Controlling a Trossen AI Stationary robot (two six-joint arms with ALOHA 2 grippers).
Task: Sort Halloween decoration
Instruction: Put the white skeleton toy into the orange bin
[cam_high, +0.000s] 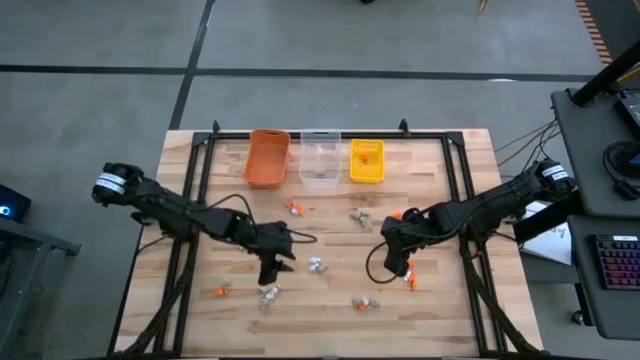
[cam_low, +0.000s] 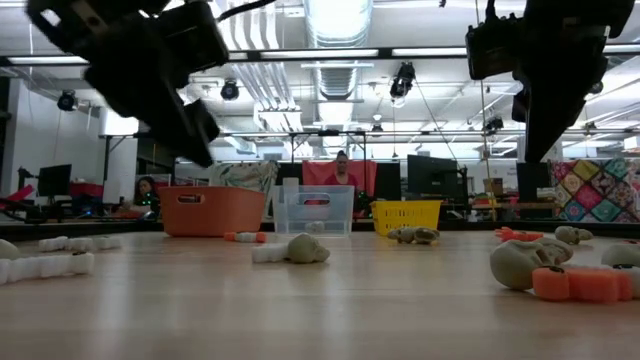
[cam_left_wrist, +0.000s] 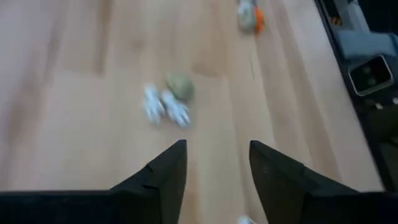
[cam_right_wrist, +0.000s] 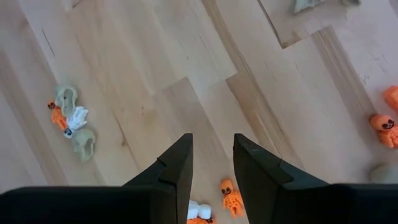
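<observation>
1. Across the pale wooden plank tabletop (cam_high: 330, 225), smooth and matte with visible grain and seams, the Halloween decoration (cam_high: 315, 265) lies scattered as tiny knobbly trinkets, some bright orange, some white, some grey-tan, in small loose clusters around the middle and the near half of the table.
2. At twelve o'clock along the far edge stand three rectangular plastic bins side by side: an orange bin (cam_high: 267, 157) with solid walls, a clear bin (cam_high: 320, 157) between the others, and a yellow bin (cam_high: 367, 161) with an orange piece inside; in the low view the yellow one shows a lattice wall.
3. Left gripper (cam_high: 268, 275) hangs at about eight o'clock from the table's centre, above the wood; its dark, wedge-shaped fingers (cam_left_wrist: 163, 174) stand spread with bare wood between them, nothing pinched; a grey-tan skull-like piece with white bits (cam_left_wrist: 168, 102) lies just ahead of the tips.
4. Right gripper (cam_high: 395, 268) hangs at about four o'clock from the centre; its fingers (cam_right_wrist: 177, 165) stand parted with bare plank in the gap, holding nothing; a small orange figure (cam_right_wrist: 231, 196) lies close by the tips.
5. Between the two grippers the wood is mostly open; black frame rails (cam_high: 205, 170) run along the left and right borders, and the trinkets nearest the front edge sit well back from it.
</observation>
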